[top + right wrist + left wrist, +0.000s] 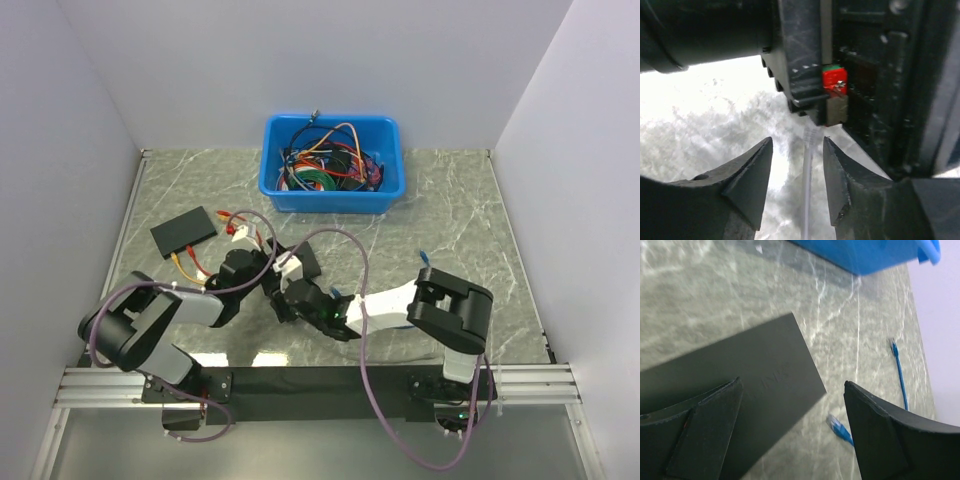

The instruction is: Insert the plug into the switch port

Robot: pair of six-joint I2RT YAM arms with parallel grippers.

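Not inserted yet. See plug (836, 425) loose on table (715, 300) just beside switch (755, 375) corner; port not in view. Holding nothing w/ L gripper (792, 386), spread wide over switch. Nothing gripped in R gripper (797, 142) near switch either: part open, pale strand (808, 165) loose betw. fingers (745, 185). Left to do: grab, align, insert.

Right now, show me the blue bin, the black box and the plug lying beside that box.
Blue bin (330, 200): top view, front wall.
Black box (765, 360): left wrist view, top face.
Plug (838, 426): left wrist view, its body.
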